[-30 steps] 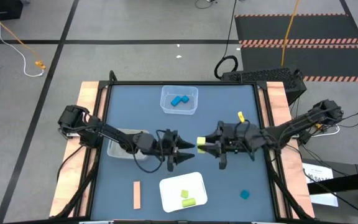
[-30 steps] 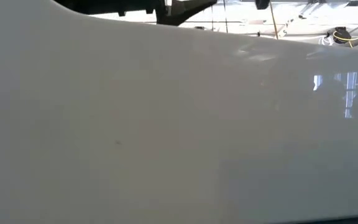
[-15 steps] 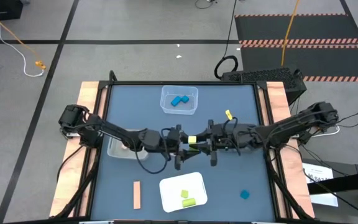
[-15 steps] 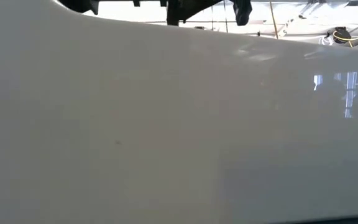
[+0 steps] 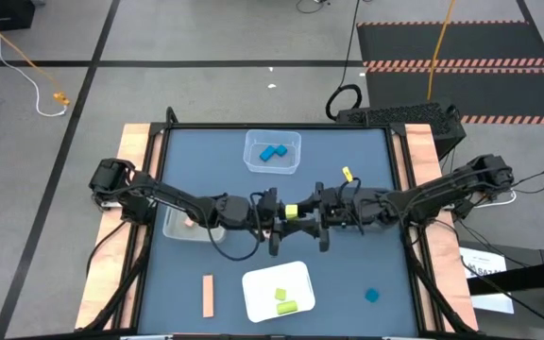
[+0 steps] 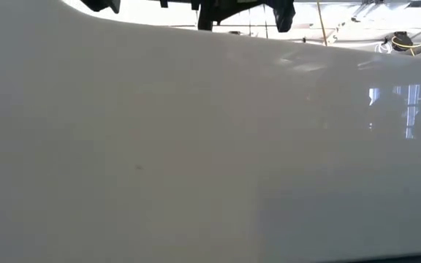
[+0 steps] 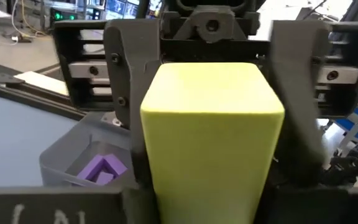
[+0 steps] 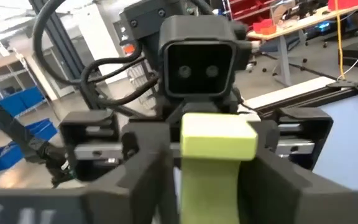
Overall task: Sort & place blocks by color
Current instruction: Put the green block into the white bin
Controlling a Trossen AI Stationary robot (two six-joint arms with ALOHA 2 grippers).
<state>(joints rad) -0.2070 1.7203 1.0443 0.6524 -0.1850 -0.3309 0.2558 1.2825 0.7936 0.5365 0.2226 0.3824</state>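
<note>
Left gripper: mine, reaching level over the middle of the table, fingers pinched on one end of a yellow-green block, which hangs clear of the table top. Right gripper: also mine, nose to nose with the left one and set around the block's other end; it is opening and no longer clamps the block. Grey bin: just under my left forearm, at the table's left side; a pinkish block lies inside it. Clear bin: beyond the grippers, near the far edge; two blue blocks in it, touching each other. White tray: on the near side of the grippers; two yellow-green blocks in it, close together. Tan bar: flat on the table, left of the white tray, near the front edge, lying lengthwise front to back. Loose blue block: on the table right of the white tray, well apart from every bin.
</note>
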